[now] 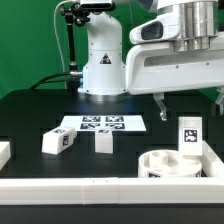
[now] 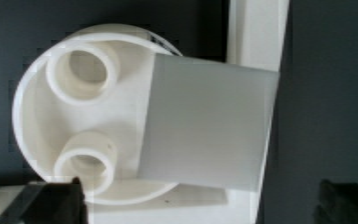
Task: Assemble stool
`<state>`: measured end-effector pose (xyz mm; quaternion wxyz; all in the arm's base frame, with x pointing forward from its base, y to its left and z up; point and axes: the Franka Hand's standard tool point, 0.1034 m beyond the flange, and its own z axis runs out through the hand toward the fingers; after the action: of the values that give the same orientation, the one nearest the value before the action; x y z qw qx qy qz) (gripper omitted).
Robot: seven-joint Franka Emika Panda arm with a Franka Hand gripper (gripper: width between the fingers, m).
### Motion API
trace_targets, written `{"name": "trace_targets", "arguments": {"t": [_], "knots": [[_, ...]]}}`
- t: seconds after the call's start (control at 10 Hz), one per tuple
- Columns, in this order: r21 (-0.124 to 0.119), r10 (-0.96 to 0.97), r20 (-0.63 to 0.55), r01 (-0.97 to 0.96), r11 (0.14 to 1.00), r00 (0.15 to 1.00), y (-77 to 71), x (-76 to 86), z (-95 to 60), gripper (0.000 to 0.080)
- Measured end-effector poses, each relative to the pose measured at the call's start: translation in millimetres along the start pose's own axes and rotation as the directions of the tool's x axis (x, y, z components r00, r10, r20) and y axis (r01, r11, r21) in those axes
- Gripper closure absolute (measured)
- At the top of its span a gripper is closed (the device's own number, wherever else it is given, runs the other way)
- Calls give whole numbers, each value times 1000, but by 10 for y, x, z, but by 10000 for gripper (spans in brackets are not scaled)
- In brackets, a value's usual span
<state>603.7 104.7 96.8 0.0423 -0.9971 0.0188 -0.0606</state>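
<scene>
Three short, blocky white plastic legs with black-and-white square tags are in view. One leg (image 1: 188, 131) stands upright at the thick round white plastic seat (image 1: 168, 164), on the seat's side toward the exterior view's right. The seat lies flat on the black table (image 1: 30, 115), in the corner formed by the near edge and the edge at the exterior view's right. It is just beside the long white border rail (image 1: 100, 188) that runs along the near edge.

The two-finger tool (image 1: 189, 103) hangs directly above this upright leg. Its dark fingers (image 1: 160, 100) are spread wide, one to each side, and they do not touch the leg.

In the wrist view the leg (image 2: 202, 125) covers the right side of the seat (image 2: 43, 110), and two round sockets show beside it. Two dark fingertips show at the border of the picture, apart from the leg. I cannot tell if the leg sits fully in a socket.

The second leg (image 1: 58, 142) and the third leg (image 1: 103, 142) lie near the middle of the table, apart from each other and well apart from the tool. The thin flat marker board (image 1: 100, 124) lies just behind them.
</scene>
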Motion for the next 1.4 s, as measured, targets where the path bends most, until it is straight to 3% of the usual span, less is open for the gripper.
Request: {"name": "trace_targets", "arguments": {"t": [0.2,0.4,0.5,1.0,1.4], "knots": [[-1,-4,2,4,1000,1000,7,-12,41,150],[-1,-4,6,4,1000,1000,16,-29,88,410],[-1,-4,3,4,1000,1000,17,-26,93,461],[-1,25,3,-25,1000,1000,14,-25,92,461],[38,378,43,-379,924,925,-6,-49,105,459]]}}
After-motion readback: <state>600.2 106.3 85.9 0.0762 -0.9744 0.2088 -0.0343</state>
